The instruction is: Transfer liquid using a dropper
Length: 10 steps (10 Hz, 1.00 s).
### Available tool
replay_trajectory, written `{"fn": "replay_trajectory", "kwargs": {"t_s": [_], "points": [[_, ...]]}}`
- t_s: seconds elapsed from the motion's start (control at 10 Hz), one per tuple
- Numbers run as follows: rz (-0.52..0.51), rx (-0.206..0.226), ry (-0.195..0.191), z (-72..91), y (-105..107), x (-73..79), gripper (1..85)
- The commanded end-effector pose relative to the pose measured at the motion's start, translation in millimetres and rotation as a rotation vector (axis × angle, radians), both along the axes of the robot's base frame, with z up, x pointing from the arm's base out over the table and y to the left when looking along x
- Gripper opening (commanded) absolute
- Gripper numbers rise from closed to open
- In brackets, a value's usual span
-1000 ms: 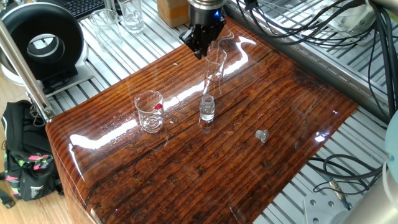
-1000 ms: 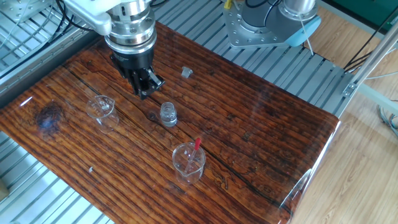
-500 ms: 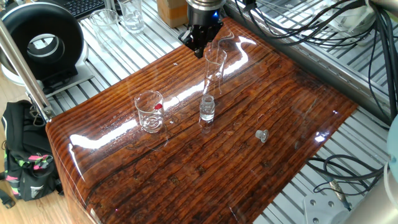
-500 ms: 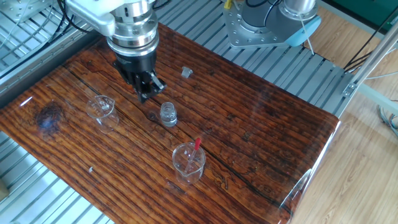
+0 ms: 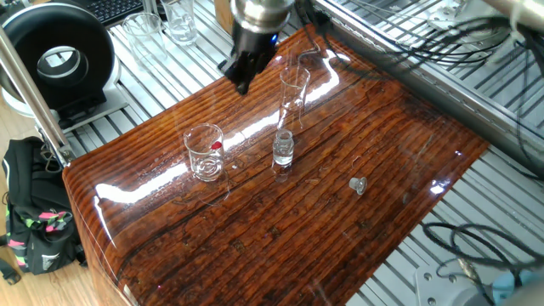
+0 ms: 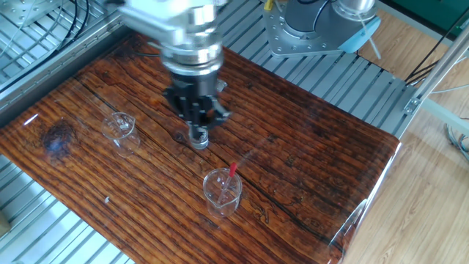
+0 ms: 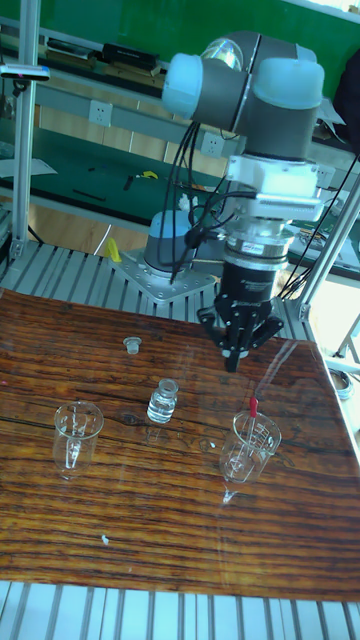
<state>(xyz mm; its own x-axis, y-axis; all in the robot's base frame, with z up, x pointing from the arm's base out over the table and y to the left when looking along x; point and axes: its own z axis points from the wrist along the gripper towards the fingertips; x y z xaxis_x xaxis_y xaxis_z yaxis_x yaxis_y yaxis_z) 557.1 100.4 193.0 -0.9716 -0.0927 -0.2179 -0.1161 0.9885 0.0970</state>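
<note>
The dropper [image 7: 252, 412], a thin clear tube with a red bulb [image 5: 216, 145], leans inside a small clear beaker [image 5: 204, 155] [image 6: 222, 193]. My gripper [image 7: 237, 360] hangs above the table, just above and to the left of the beaker in the tall fixed view. Its fingers meet in a point and hold nothing. It is blurred in one fixed view [image 5: 242, 78] and over the vial in the other [image 6: 199, 121]. A small clear vial [image 5: 283, 150] [image 7: 163, 401] stands mid-table. The liquid is too faint to make out in any glass.
A tall narrow clear glass [image 5: 293, 95] [image 6: 119, 126] stands behind the vial. A small loose cap [image 5: 358, 184] [image 7: 130, 345] lies on the wooden tabletop [image 5: 340, 246]. More glassware [image 5: 180, 19], a black round device [image 5: 58, 59] and cables [image 5: 442, 38] sit past the table edges.
The gripper has swung away from the tall glass toward the beaker that holds the dropper, with motion blur now. The glassware has not moved.
</note>
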Motion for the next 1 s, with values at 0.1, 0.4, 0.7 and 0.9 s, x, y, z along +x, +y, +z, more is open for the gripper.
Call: {"fn": "replay_trajectory", "kwargs": {"t_s": [0.1, 0.4, 0.7, 0.9], "points": [[0.061, 0.083, 0.009, -6.9, 41, -56.1, 1.7], [0.068, 0.067, -0.066, -15.1, 49, -50.4, 2.3], [0.015, 0.019, -0.117, -20.6, 55, -25.0, 13.7], [0.067, 0.114, -0.207, -23.7, 81, 0.0, 47.3]]}}
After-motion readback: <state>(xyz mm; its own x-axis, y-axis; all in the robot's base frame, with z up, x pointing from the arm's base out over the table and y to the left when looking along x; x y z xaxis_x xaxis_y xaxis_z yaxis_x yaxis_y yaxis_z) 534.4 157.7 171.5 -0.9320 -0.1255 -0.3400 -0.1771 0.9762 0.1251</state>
